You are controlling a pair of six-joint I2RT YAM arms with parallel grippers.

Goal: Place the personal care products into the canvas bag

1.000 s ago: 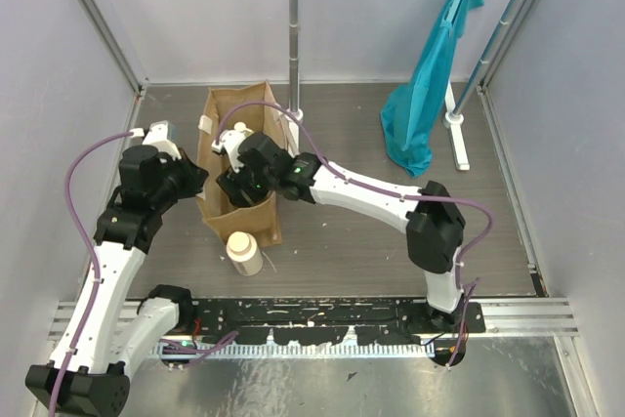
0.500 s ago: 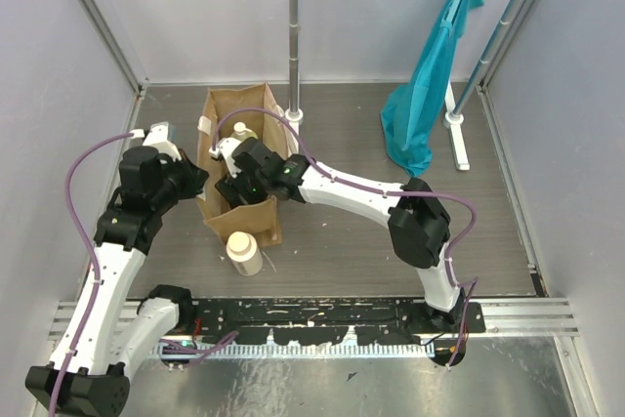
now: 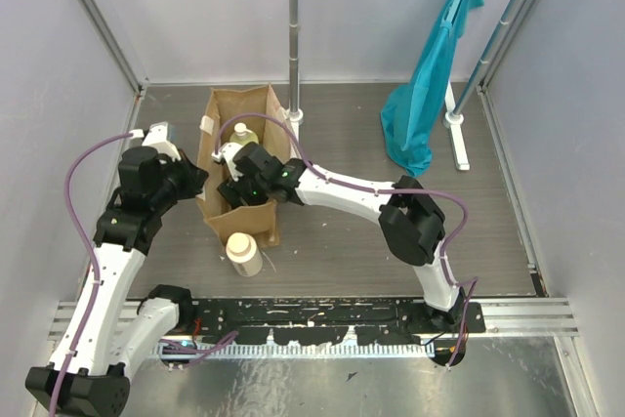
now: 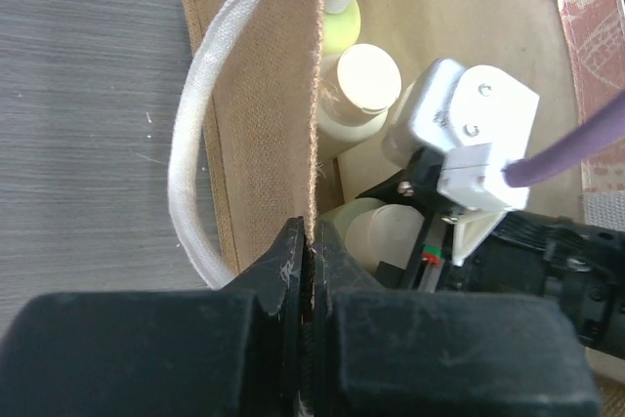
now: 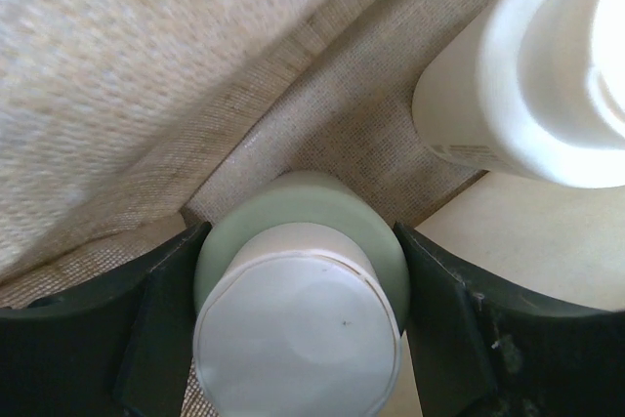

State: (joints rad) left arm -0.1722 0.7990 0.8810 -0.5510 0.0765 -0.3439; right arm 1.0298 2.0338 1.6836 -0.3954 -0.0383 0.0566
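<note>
The tan canvas bag [image 3: 234, 106] stands open at the left. My left gripper [image 3: 198, 183] is shut on its left wall; in the left wrist view the jaws [image 4: 312, 237] pinch the fabric edge [image 4: 262, 95]. My right gripper [image 3: 237, 189] is down inside the bag, shut on a pale yellow-green bottle with a white cap [image 5: 303, 310], close to the bag's weave [image 5: 146, 75]. A cream bottle [image 5: 547, 85] stands beside it. Inside the bag the left wrist view shows a yellow-green bottle [image 4: 340, 21] and a cream-capped bottle [image 4: 363, 85]. Another cream bottle [image 3: 244, 253] stands on the table in front of the bag.
A metal pole [image 3: 293, 36] rises just behind the bag. A teal-blue cloth bag [image 3: 430, 85] hangs from a rack at the back right, whose foot [image 3: 457, 134] rests on the table. The bag's white strap [image 4: 195, 173] hangs outside its left wall.
My right arm has pushed further left and down into the bag with the bottle. The left gripper has kept its hold on the bag wall.
</note>
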